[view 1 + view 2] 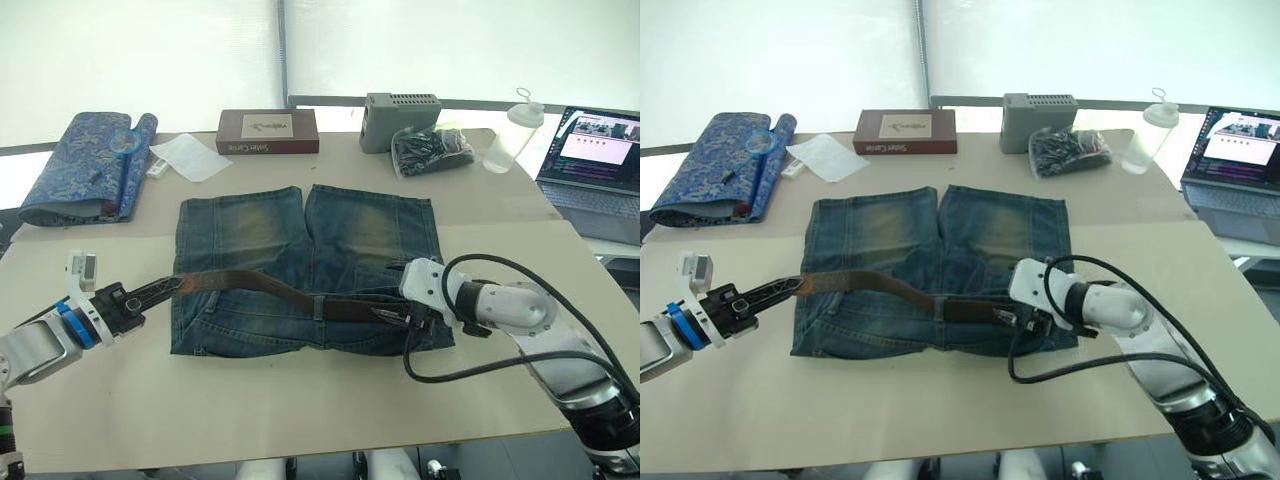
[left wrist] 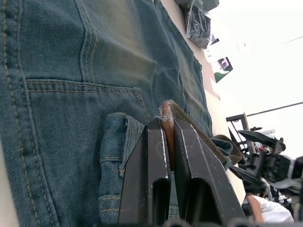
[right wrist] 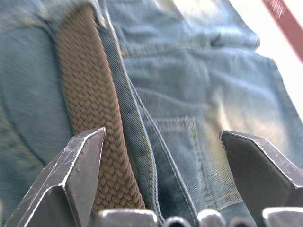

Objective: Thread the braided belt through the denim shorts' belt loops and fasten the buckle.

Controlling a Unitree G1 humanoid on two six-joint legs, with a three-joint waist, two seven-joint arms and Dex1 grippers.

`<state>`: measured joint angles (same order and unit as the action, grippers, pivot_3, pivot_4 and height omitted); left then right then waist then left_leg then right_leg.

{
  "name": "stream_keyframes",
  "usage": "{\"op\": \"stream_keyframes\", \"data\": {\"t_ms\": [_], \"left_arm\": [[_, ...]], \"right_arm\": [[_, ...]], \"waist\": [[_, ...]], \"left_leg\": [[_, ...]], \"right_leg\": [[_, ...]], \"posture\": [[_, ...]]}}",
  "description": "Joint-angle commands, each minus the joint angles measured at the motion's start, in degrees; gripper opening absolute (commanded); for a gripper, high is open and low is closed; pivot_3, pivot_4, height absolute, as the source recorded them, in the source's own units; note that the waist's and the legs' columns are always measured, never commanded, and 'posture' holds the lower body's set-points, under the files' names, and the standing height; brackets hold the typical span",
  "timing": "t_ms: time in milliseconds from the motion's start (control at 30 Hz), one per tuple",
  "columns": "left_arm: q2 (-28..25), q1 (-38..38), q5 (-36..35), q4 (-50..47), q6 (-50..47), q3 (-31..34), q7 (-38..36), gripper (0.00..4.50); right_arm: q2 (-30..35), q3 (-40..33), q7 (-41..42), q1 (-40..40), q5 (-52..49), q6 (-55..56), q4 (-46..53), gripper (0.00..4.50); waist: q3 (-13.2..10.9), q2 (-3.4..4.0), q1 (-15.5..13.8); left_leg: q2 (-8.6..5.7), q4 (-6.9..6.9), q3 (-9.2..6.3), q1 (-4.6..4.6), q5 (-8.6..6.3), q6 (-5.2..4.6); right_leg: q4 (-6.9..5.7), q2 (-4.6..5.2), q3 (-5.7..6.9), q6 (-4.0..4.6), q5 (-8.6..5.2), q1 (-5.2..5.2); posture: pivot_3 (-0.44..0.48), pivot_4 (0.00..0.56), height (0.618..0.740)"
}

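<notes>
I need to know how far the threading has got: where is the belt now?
The belt lies across the shorts' waistband, its left end clamped in the left gripper just off the shorts' left edge, its other end by the open right gripper.

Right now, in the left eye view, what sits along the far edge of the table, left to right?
Blue patterned fabric roll → white paper sheet → brown box → grey device → clear bag of dark items → plastic bottle → laptop.
</notes>
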<state>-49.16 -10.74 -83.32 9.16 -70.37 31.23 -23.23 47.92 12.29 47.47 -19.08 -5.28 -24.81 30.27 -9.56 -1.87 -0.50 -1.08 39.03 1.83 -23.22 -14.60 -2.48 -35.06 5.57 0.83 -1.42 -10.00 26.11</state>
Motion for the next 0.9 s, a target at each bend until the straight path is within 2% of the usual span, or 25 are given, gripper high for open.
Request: {"op": "stream_keyframes", "data": {"t_ms": [33,233,300,333,467,567,733,900], "left_arm": [[-1.1,-1.5,-0.8,-0.9,-2.3,0.6,-1.4,0.00],[-2.7,-2.1,-2.0,-1.1,-6.9,1.1,-4.5,0.00],[-3.1,-2.0,-2.8,-1.6,-8.5,1.2,-5.5,0.00],[-2.9,-2.2,-3.2,-1.6,-9.0,1.2,-5.7,0.00],[1.9,-3.7,-4.5,-1.9,-7.9,-0.3,-2.7,0.00],[7.1,-5.1,-7.7,-3.6,-6.7,-1.5,0.7,0.00],[15.1,-7.6,-12.9,-4.1,-2.6,-3.0,6.9,0.00],[17.5,-6.3,-19.5,-7.2,-0.4,-5.2,11.4,0.00]], "right_arm": [[-2.4,0.1,-0.7,-1.9,-0.1,-0.2,3.9,4.30],[-12.3,5.8,-7.9,-3.9,5.9,-2.3,-3.7,4.30],[-14.5,4.4,-7.0,-3.1,2.6,-4.4,-3.7,4.30],[-17.1,1.8,-7.0,-3.1,-2.1,-8.8,-2.5,4.30],[-30.0,-14.8,-7.3,-4.8,-36.8,-42.2,3.0,4.30],[-34.0,-19.2,-9.5,-7.0,-49.7,-55.3,2.4,4.30],[-42.8,-17.1,-19.0,-10.2,-49.4,-61.0,-4.7,4.30],[-50.4,-19.1,-27.4,-12.2,-46.0,-58.9,-12.8,4.30]], "waist": [[0.0,-0.04,0.3],[0.0,-0.10,0.6],[0.0,-0.11,0.3],[0.0,-0.11,0.3],[0.0,-0.10,0.4],[0.0,-0.10,0.3],[0.1,-0.14,0.3],[0.1,-0.15,1.1]], "left_leg": [[0.03,0.01,0.00,0.04,0.00,0.00],[0.06,0.04,-0.02,0.09,0.08,0.10],[0.03,0.03,-0.03,0.05,0.06,0.08],[0.02,0.03,-0.03,0.03,0.04,0.05],[0.06,0.03,-0.06,0.02,0.03,0.04],[0.08,0.02,-0.20,0.08,0.04,0.05],[0.02,0.03,-0.21,0.11,0.07,0.11],[-0.04,0.01,-0.15,0.03,0.09,0.12]], "right_leg": [[0.00,-0.02,-0.01,0.00,0.00,-0.04],[-0.07,-0.16,-0.07,0.03,0.00,-0.05],[-0.07,-0.13,-0.05,0.03,0.00,-0.04],[-0.05,-0.10,-0.04,0.02,0.00,-0.03],[-0.06,-0.04,-0.05,0.05,0.03,-0.03],[-0.07,0.09,0.02,0.14,0.13,-0.10],[-0.17,0.41,0.05,0.18,0.17,-0.06],[-0.24,0.06,-0.06,0.18,0.17,0.04]], "posture": [[0.000,0.150,0.740],[0.000,0.150,0.740],[0.000,0.150,0.740],[0.000,0.150,0.740],[0.000,0.150,0.740],[0.000,0.150,0.740],[0.000,0.150,0.740],[0.000,0.150,0.740]]}}
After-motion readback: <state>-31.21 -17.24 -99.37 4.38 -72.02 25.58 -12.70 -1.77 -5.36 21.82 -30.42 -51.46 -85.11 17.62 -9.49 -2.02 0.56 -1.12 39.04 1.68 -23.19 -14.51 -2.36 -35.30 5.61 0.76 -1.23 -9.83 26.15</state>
